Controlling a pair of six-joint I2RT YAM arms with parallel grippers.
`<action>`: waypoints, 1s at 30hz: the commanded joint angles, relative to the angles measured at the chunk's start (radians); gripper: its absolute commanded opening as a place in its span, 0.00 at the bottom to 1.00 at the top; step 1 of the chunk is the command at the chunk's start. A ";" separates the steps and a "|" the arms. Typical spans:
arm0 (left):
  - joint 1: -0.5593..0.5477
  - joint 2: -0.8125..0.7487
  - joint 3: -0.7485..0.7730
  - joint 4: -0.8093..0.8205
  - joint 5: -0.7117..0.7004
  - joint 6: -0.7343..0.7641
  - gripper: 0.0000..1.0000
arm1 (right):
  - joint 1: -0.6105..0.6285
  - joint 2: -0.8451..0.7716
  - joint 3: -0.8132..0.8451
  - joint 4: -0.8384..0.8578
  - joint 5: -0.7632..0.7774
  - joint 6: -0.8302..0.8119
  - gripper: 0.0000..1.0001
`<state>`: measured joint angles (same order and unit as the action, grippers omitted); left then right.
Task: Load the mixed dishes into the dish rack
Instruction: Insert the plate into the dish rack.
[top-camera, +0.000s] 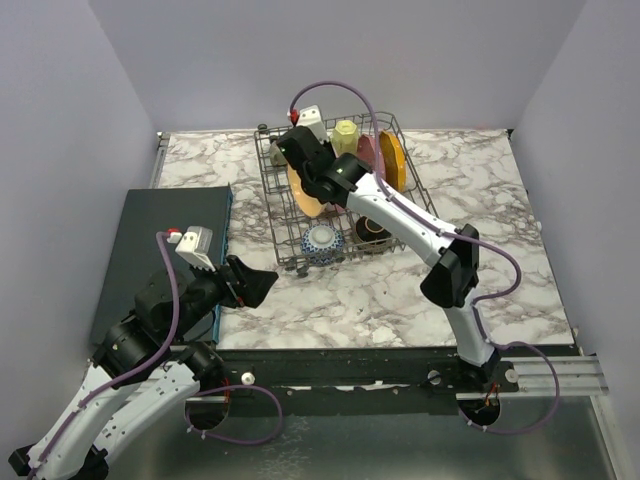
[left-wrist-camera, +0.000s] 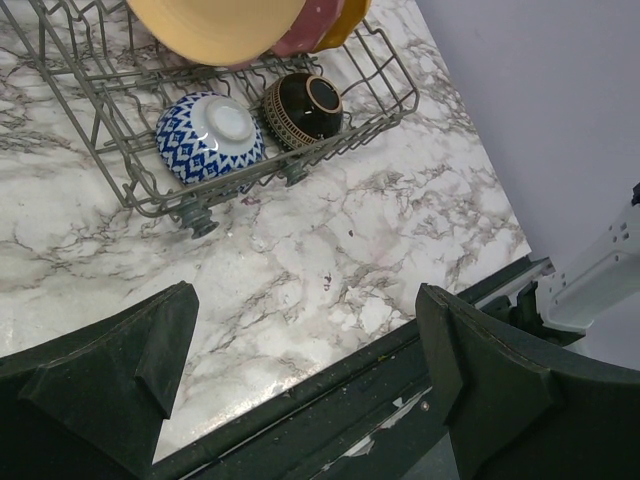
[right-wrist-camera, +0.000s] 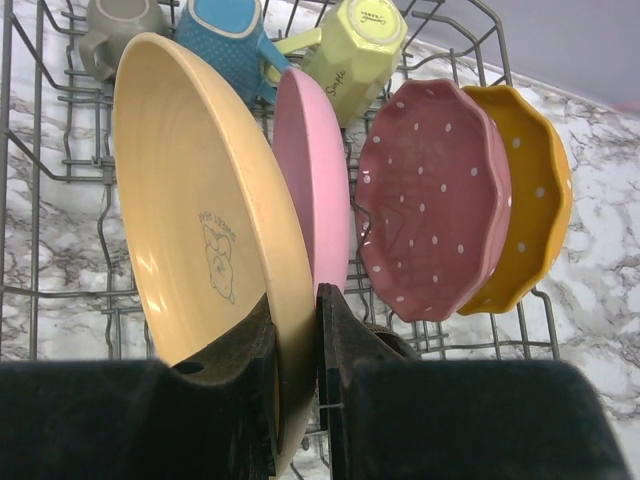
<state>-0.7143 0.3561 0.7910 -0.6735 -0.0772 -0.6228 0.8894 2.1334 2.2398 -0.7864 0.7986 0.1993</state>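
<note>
Beside the dark mat (top-camera: 170, 230), on a folded arm, the left fingers (top-camera: 254, 286) stood spread wide over the table's (top-camera: 350, 300) near edge, open marble beyond them. Stretched into the dish rack (top-camera: 266, 172), the right fingers (top-camera: 312, 182) pinched the upright yellow plate's (right-wrist-camera: 200, 230) rim, a pink plate (right-wrist-camera: 315, 190) just beside.

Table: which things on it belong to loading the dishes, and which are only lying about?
Job in hand: dish rack; yellow plate, held by the right gripper; pink plate; dotted pink plate; orange plate; blue bowl; brown bowl; yellow mug; blue mug; grey mug.
Lying about: dark mat.
</note>
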 joint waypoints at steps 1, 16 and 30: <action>0.002 -0.010 -0.012 0.025 0.016 0.018 0.99 | 0.008 0.040 0.059 0.045 0.056 -0.049 0.00; 0.002 -0.001 -0.012 0.025 0.019 0.021 0.99 | 0.007 0.127 0.118 0.115 0.076 -0.150 0.00; 0.002 0.004 -0.012 0.027 0.021 0.021 0.99 | 0.002 0.172 0.138 0.141 0.077 -0.185 0.00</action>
<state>-0.7143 0.3565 0.7887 -0.6678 -0.0753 -0.6189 0.8890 2.2795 2.3379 -0.6853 0.8345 0.0357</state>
